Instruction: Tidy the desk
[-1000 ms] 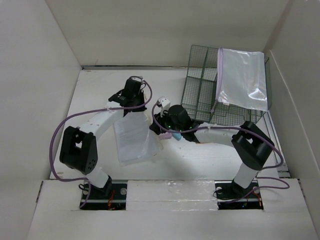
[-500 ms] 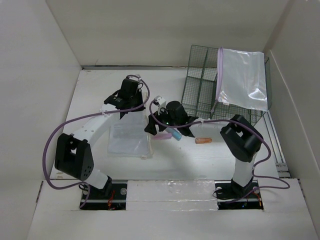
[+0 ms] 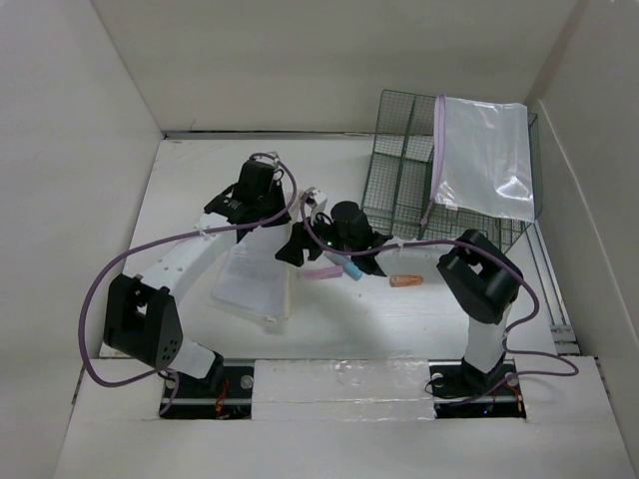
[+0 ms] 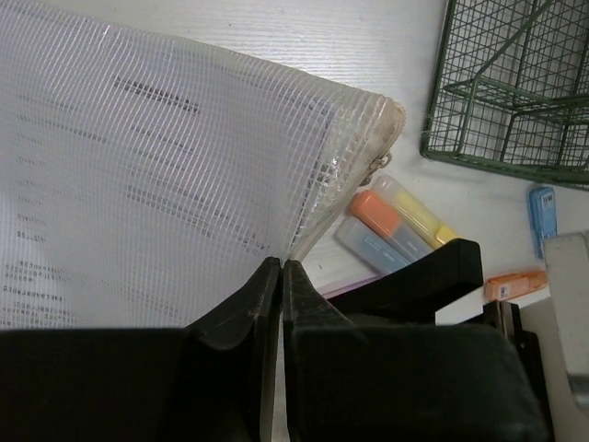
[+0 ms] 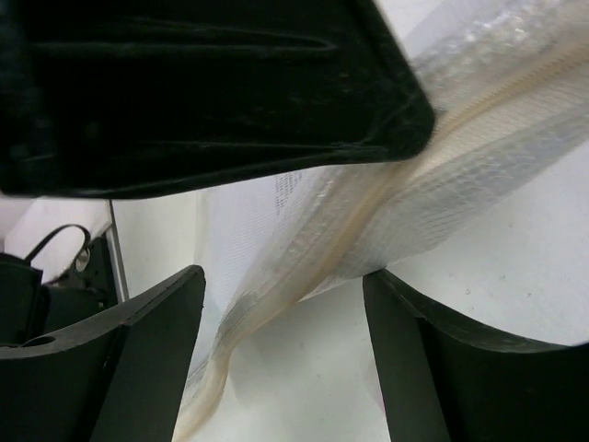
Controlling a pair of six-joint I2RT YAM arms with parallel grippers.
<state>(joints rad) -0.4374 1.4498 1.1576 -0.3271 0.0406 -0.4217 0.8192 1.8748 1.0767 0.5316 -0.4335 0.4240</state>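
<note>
On the white desk (image 3: 190,190) lies a clear mesh pouch (image 3: 250,274) with printed papers in it. My left gripper (image 3: 257,213) is shut on the pouch's far edge; in the left wrist view the fingertips (image 4: 281,269) pinch the mesh pouch (image 4: 166,175) and lift that edge. My right gripper (image 3: 298,246) is open at the pouch's right edge. In the right wrist view the pouch's zipper edge (image 5: 368,230) hangs between my open right gripper (image 5: 285,308), touching neither finger. The left gripper's black body (image 5: 184,92) fills the top.
A pink marker (image 3: 321,271), a blue one (image 3: 351,269) and an orange one (image 3: 405,280) lie by the right gripper. More markers (image 4: 391,221) show in the left wrist view. A green wire rack (image 3: 399,190) at back right carries another clear pouch (image 3: 484,155).
The left arm has swung its elbow out to the left and shifted the pouch left, its far edge raised. The right arm has folded back, uncovering the orange marker; its gripper now faces the pouch.
</note>
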